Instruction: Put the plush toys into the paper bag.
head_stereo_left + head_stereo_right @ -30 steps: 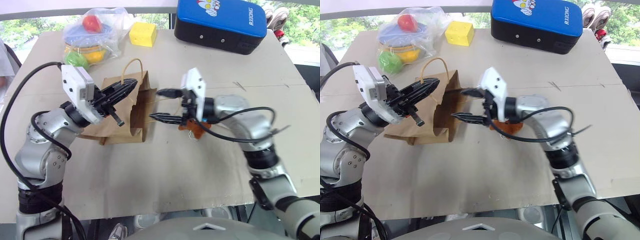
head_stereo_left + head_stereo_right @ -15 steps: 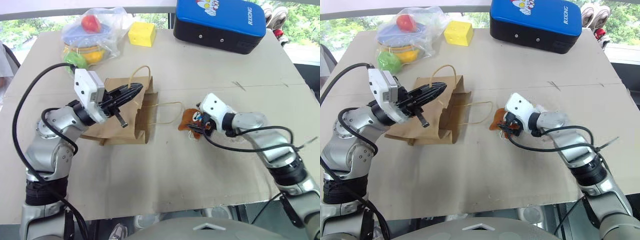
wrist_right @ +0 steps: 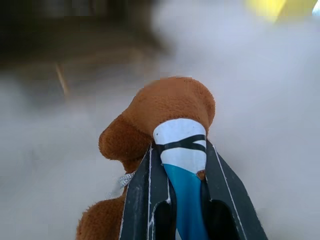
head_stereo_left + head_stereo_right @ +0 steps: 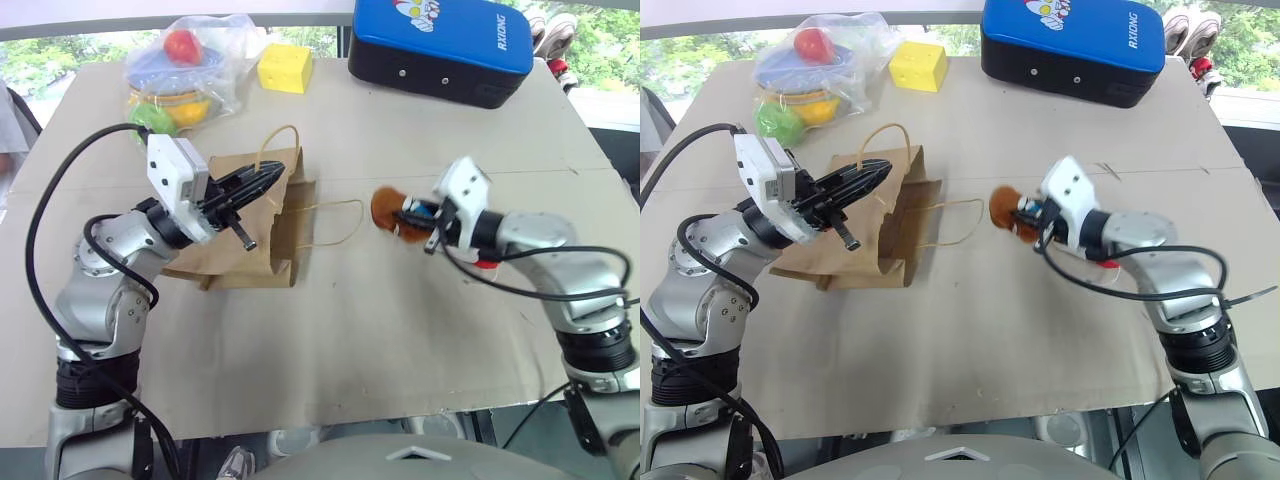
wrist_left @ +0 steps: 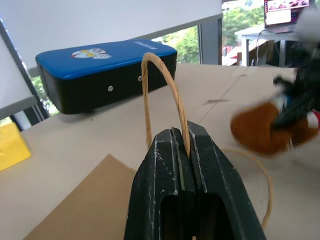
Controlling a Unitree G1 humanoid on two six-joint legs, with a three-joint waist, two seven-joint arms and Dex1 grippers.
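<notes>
Here right end effector (image 4: 425, 218) clamped the bear (image 4: 392, 211); left end effector (image 4: 262, 181), clamped on the bag (image 4: 250, 235) handle, ought to lift, widening the mouth beside it.

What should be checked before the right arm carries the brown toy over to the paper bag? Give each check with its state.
1. Right gripper shut on the brown plush toy: ok.
2. Toy lifted off the table: ok.
3. Left gripper shut on the paper bag's cord handle: ok.
4. Paper bag mouth spread wide enough for the toy: not ok; the bag lies flat, only slightly parted.
5. Path between toy and bag mouth: not ok; the second cord handle loops across it.
6. White cone-shaped toy located: cannot tell; a red and white bit shows behind the right wrist.
</notes>
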